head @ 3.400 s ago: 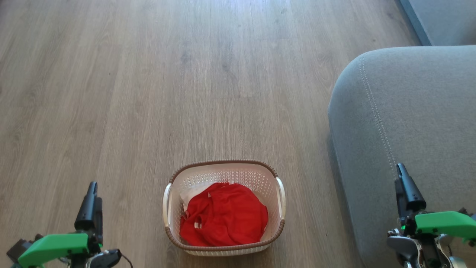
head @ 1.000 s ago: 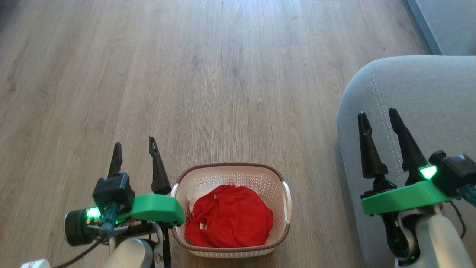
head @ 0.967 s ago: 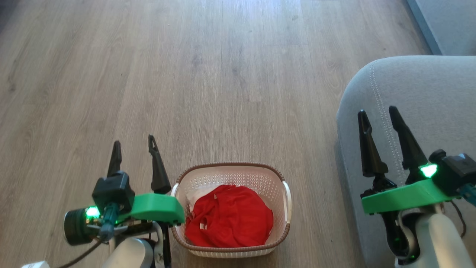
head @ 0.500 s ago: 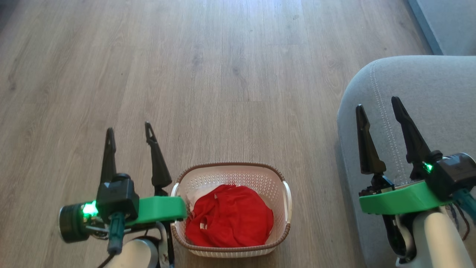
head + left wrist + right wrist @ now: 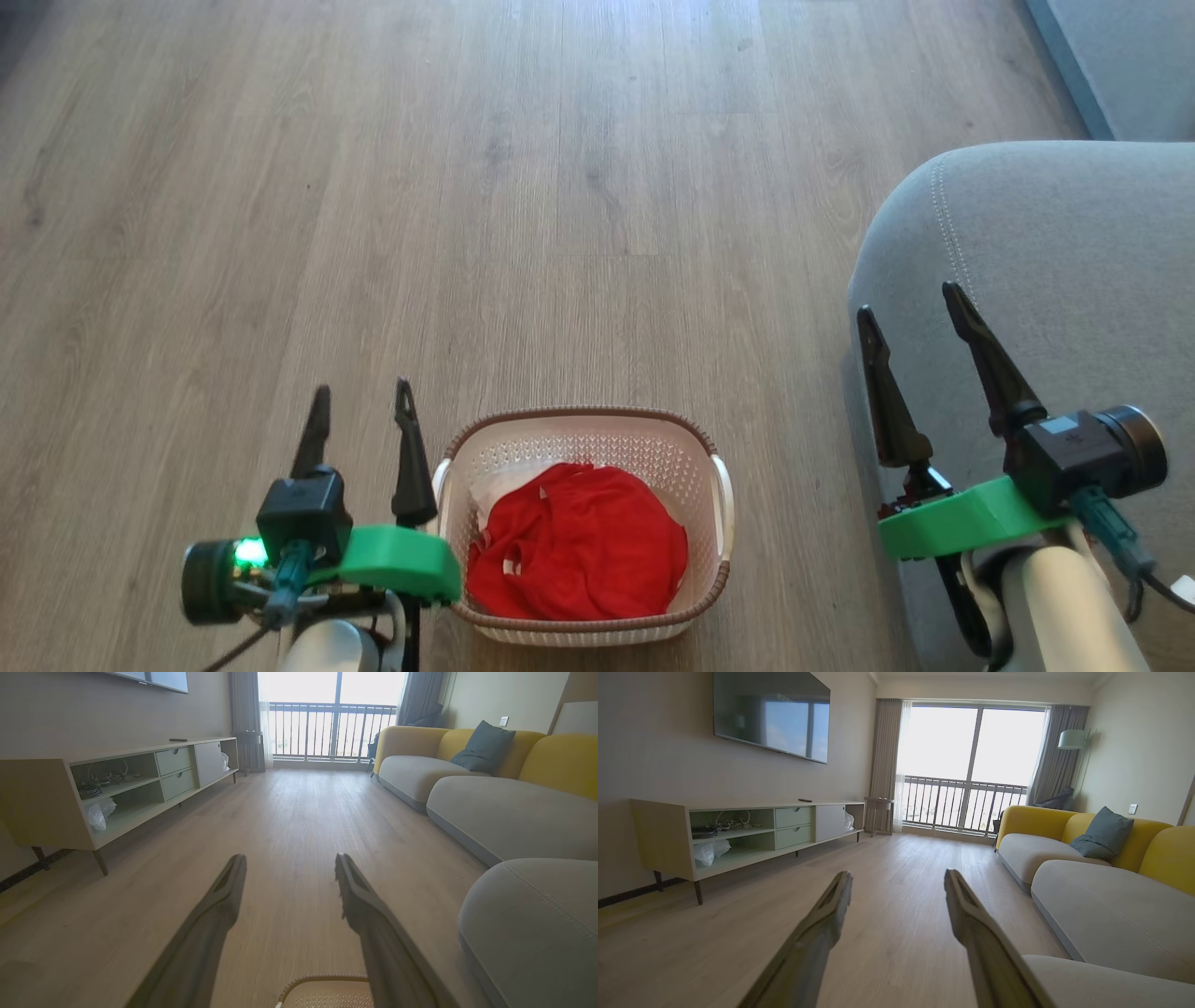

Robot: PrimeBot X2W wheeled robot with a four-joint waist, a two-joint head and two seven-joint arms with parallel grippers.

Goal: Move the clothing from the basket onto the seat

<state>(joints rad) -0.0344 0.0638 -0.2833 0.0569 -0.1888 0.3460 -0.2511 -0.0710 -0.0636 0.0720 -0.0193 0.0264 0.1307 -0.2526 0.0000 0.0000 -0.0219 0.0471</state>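
Both arms had shifted since a moment before: our left gripper (image 5: 362, 385) had drawn back and edged nearer the basket (image 5: 571, 412), while our right gripper (image 5: 906, 297) had pulled back and swung toward the basket's side.

We held the left arm low, just left of the basket, its green wrist mount (image 5: 397, 563) overlapping the basket's left rim from above; we could not tell whether they touched. Its 2 dark fingers pointed away past the basket over the wooden floor (image 5: 560, 187). Our right arm stood well right of the basket, above the rounded edge of the seat (image 5: 1074, 243), its 2 fingers tilted slightly toward the basket.

Both pincers stood wide apart, holding nothing and touching nothing.

We saw the clothing (image 5: 574, 555) bunched inside the basket, red with white showing at its far left. The basket sat on the floor, near the seat but apart from it.
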